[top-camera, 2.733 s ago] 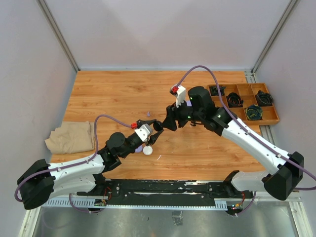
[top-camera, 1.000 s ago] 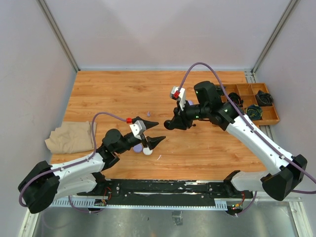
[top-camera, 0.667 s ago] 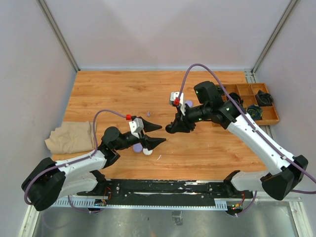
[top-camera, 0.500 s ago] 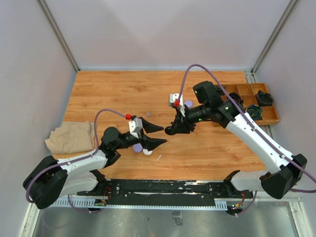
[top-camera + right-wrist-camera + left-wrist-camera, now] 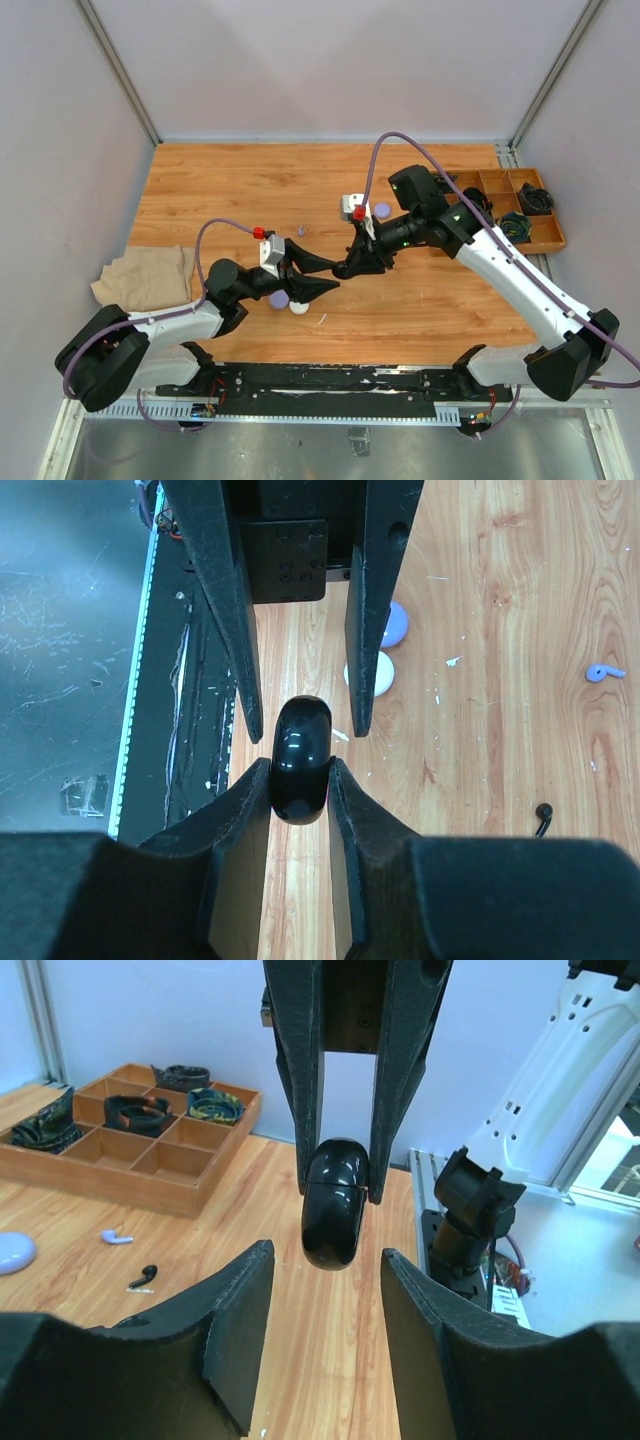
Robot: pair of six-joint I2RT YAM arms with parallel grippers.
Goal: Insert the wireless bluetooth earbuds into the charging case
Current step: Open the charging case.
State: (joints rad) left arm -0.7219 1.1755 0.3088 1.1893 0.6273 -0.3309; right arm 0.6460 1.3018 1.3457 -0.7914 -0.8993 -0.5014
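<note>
A glossy black charging case (image 5: 301, 760) is pinched edge-on in my right gripper (image 5: 300, 770), which is shut on it above the table. From the opposite side my left gripper (image 5: 325, 1260) faces it, open, one finger on each side of the case's (image 5: 335, 1215) free end without touching. In the top view the two grippers meet tip to tip (image 5: 338, 272). A lavender earbud (image 5: 117, 1237) and a black earbud (image 5: 143, 1278) lie loose on the wood; the right wrist view shows the same lavender earbud (image 5: 603, 671) and black earbud (image 5: 543, 813).
A lavender case (image 5: 279, 299) and a white case (image 5: 299, 306) sit under the left arm, and another lavender case (image 5: 383, 211) lies behind the right wrist. A wooden tray (image 5: 500, 215) of coiled cables stands at the right edge. A beige cloth (image 5: 145, 278) lies left.
My left gripper has reached right, up to the case, and its jaws have narrowed. My right gripper has carried the black case slightly toward the front of the table.
</note>
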